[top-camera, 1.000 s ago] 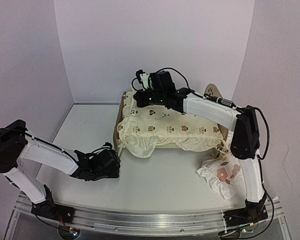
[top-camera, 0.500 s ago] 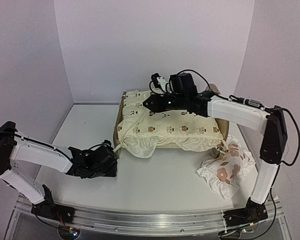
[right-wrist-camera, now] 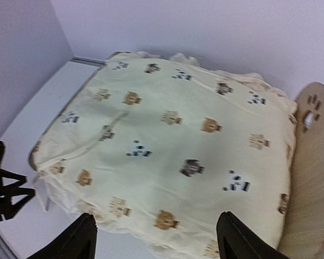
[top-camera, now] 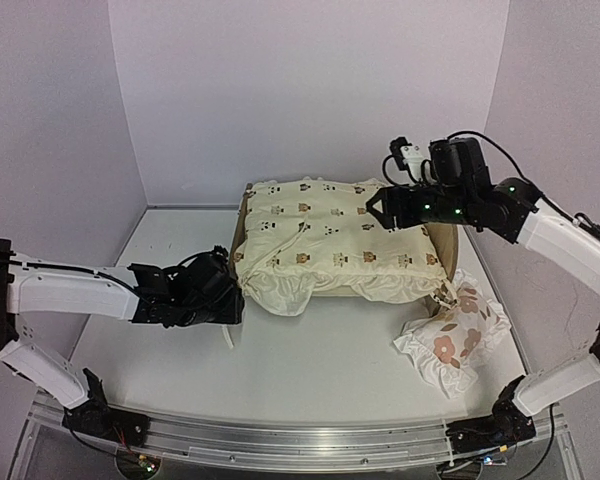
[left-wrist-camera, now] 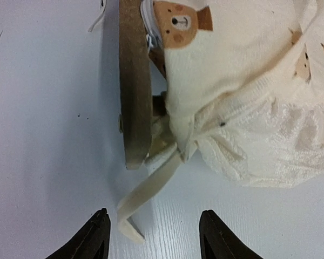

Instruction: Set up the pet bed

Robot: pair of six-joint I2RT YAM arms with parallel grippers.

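white table [top-camera: 320, 370]; left end effector [left-wrist-camera: 154, 216], right end effector [right-wrist-camera: 156, 216] spread; paw cutouts [right-wrist-camera: 312, 108] right-wrist only

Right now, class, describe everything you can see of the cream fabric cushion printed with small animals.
The cream fabric cushion is soft and puffy, printed with small brown bears and darker motifs. It lies flat across the light-wood bed frame, hiding its base, its near corner crumpled and sagging over the side. One flat cream tie string trails from that corner past the footboard onto the white table.
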